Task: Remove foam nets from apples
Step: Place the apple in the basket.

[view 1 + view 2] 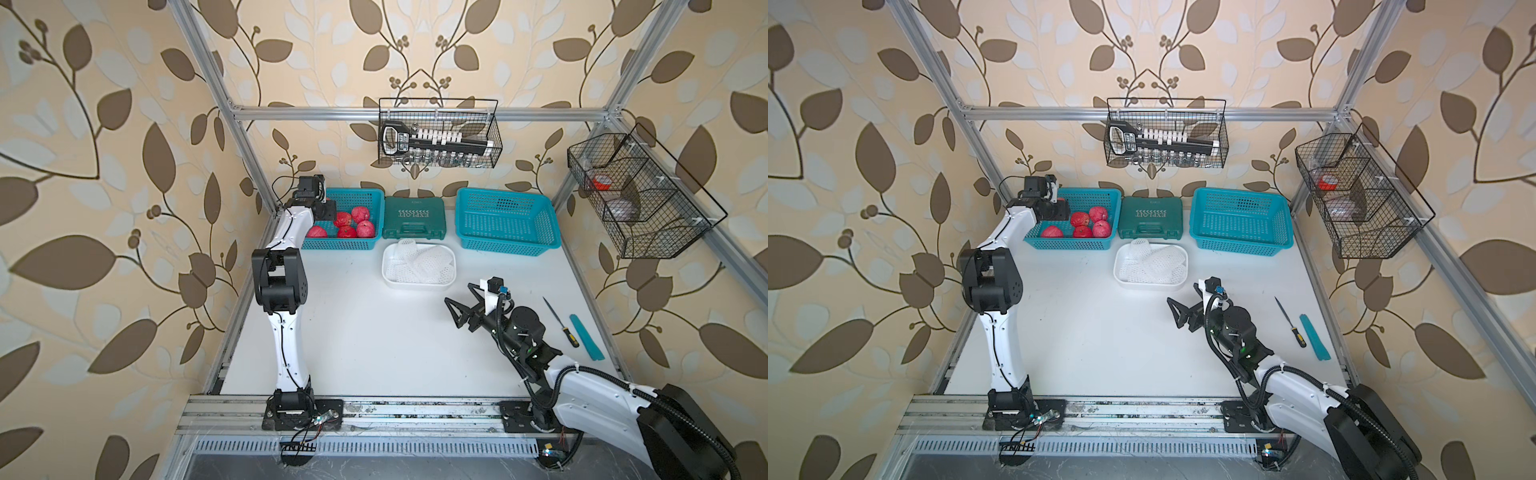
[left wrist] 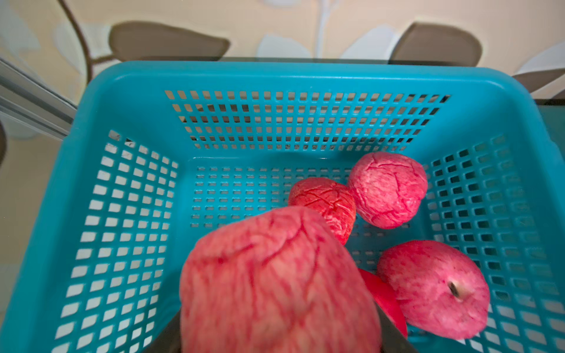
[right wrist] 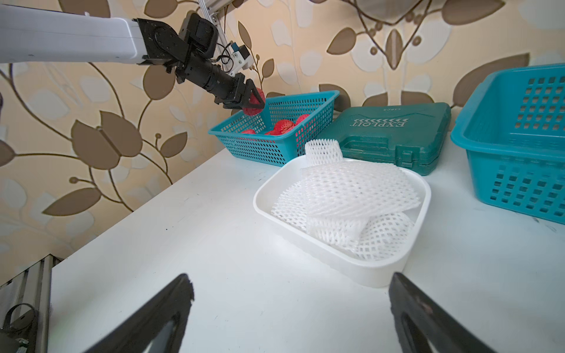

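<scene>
Apple (image 2: 275, 284), bare pink-red skin with no mesh on it, is clamped between the jaws of the left gripper (image 3: 252, 105) and hangs over the left end of the teal basket (image 1: 340, 244). Five more apples (image 1: 360, 213) lie in that basket, bunched toward its right side and all stripped too. So this looks like the drop-off.

For my money, it wants to come down low first, into the open patch of basket floor on the left. A release from up there would send it thumping into the others. Then the jaws part wide, and the arm lifts straight up so a finger doesn't drag the fruit along.

Foam nets (image 3: 354, 189) are piled limp in the white tub (image 3: 336, 266) in front of the green tool case (image 3: 394, 134); I can't count them in that heap. The right gripper (image 3: 292, 279) hovers over the table just short of the tub, jaws spread wide and holding nothing. It's well out of the way, and that's a good place for it.
</scene>
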